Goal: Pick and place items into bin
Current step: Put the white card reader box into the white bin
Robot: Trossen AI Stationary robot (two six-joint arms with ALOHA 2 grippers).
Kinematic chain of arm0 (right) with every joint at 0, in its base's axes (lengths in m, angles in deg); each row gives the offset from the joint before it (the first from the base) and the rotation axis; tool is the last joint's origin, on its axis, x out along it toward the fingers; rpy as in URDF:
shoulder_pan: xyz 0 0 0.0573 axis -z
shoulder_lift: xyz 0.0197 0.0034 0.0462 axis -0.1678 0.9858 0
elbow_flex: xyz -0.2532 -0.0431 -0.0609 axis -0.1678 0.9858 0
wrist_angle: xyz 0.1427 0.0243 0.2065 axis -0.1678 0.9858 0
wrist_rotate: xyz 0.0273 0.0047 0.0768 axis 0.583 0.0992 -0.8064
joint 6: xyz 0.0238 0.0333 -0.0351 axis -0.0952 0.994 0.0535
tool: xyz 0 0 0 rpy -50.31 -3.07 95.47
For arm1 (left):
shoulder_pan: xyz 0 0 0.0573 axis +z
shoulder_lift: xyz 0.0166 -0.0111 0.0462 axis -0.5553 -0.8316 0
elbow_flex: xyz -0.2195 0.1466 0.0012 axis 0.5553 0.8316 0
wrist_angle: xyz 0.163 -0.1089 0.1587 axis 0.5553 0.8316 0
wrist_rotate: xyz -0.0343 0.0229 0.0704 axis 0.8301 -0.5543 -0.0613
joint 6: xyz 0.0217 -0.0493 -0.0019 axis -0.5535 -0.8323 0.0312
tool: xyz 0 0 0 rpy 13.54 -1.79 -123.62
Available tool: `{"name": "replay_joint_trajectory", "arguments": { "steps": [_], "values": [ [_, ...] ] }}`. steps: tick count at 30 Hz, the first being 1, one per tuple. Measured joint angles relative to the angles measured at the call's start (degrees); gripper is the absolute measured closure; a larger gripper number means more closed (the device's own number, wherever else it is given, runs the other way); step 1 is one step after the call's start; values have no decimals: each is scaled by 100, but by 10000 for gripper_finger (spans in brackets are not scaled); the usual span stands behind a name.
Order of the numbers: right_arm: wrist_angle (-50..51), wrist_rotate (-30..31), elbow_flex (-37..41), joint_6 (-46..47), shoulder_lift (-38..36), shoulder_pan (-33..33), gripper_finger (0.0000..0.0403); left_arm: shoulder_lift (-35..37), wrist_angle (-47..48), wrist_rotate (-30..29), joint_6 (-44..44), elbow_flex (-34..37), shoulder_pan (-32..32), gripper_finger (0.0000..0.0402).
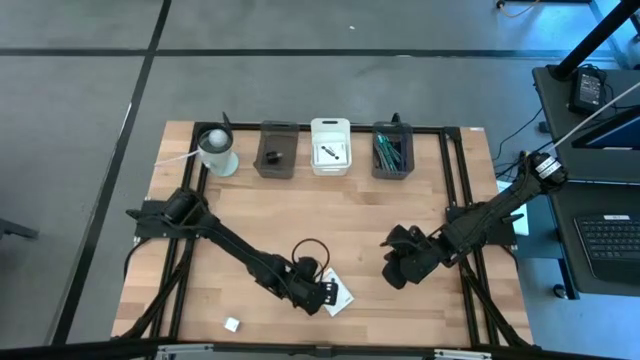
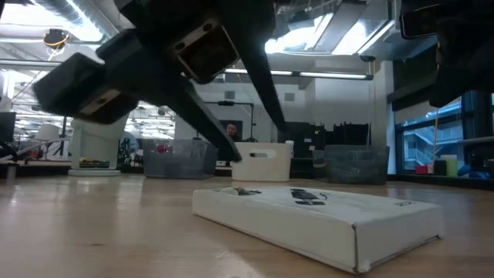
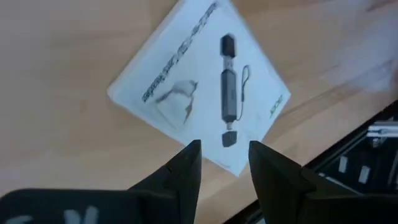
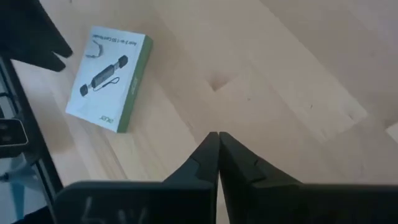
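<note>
A white square packet (image 3: pixel 199 81) with a black printed picture lies flat on the wooden table near its front edge, also seen in the high view (image 1: pixel 342 297) and close up in the low view (image 2: pixel 316 216). My left gripper (image 3: pixel 224 155) hovers over the packet's near corner, slanting down, fingers open and apart from it. Farther right, my right gripper (image 4: pixel 217 140) hangs shut above bare wood, holding nothing; the same packet (image 4: pixel 109 78) shows off to its side. A tiny white cube (image 1: pixel 231 323) rests on the table at the front left.
Along the far edge stand a white cup-like cylinder (image 1: pixel 217 150), a dark bin (image 1: pixel 277 150), a white bin (image 1: pixel 330 132) holding a white packet, and a dark bin (image 1: pixel 391 150) with teal ties. A black cable loop (image 1: pixel 310 250) arches up from the left gripper's wrist.
</note>
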Motion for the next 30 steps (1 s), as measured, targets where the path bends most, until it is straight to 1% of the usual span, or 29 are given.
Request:
{"name": "replay_joint_trajectory", "arguments": {
  "steps": [6,10,12,14,18,22,26,30],
  "values": [
    [-159,2,0,-354,105,2,387,12,54,-328,-585,2,-124,284],
    [-752,-66,0,-623,572,2,387,16,90,-243,-735,2,-180,290],
    [-1330,-357,-2,-827,922,33,387,6,87,-239,-844,0,-202,293],
    [-1834,-780,-2,-1045,1273,100,386,-5,120,-204,-855,0,-201,295],
    [-2725,-1317,-2,-1024,1739,309,384,-6,157,-70,-860,0,-182,300],
    [-3345,-1727,-2,-1059,1936,580,362,-7,414,13,-1106,0,-188,304],
    [-3595,-1810,-2,-1063,2007,790,328,-7,543,30,-1159,0,-188,307],
    [-3640,-1810,-2,-1063,2017,908,299,-7,641,-9,-1152,0,-159,306]
  ]
}}
